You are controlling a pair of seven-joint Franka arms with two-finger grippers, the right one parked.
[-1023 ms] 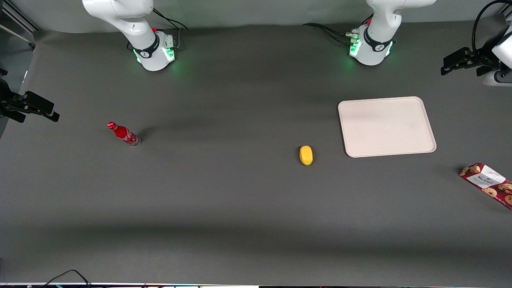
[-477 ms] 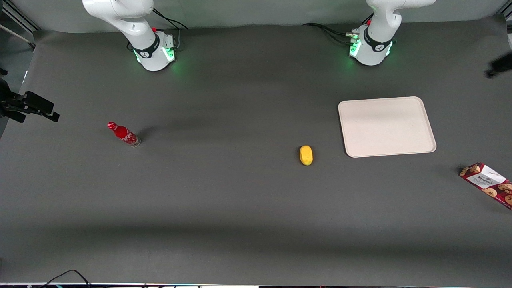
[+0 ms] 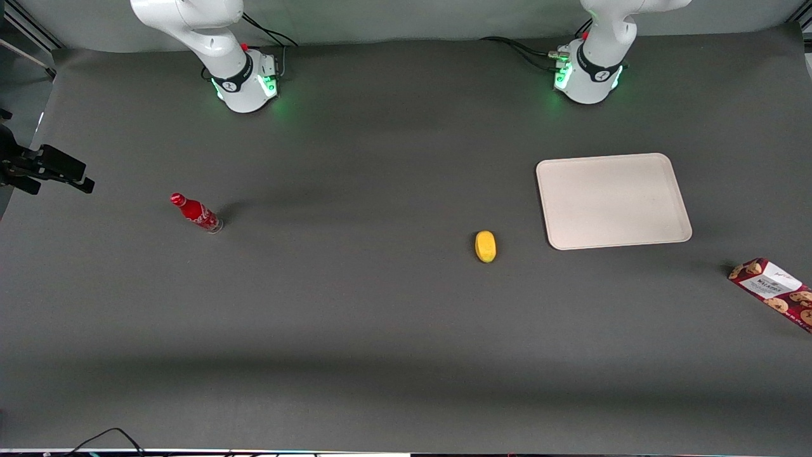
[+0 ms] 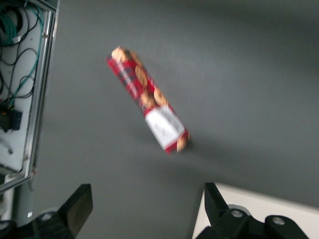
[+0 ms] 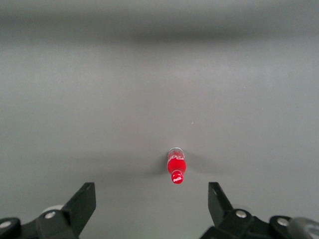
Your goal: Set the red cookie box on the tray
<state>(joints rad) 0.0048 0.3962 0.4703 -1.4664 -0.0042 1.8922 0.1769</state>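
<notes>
The claw (image 4: pixel 144 209) hangs above the table (image 3: pixel 380 317) at the working arm's end; it shows only in the left wrist view, with its two fingers (image 4: pixel 79 201) spread wide and nothing between them. Below the claw and apart from it, the red cookie box (image 4: pixel 148 99) lies flat on the table, its length running diagonally to the line between the fingers and its white label panel toward the end nearer the claw. In the front view the red cookie box (image 3: pixel 775 291) sits at the edge of the picture, cut off by the frame, with its printed face up. A corner of the tray (image 4: pixel 259 214) shows just beside one finger, close to the label end of the box but not touching it. In the front view the tray (image 3: pixel 613 200) lies flat, farther from the front camera than the box, with bare table between the two; nothing rests on it. Toward the parked arm from the tray, near its nearer corner, lies a small yellow object (image 3: pixel 485 245). Well apart from the claw, toward the parked arm's end of the table, stands a small red bottle (image 3: pixel 195 212).
</notes>
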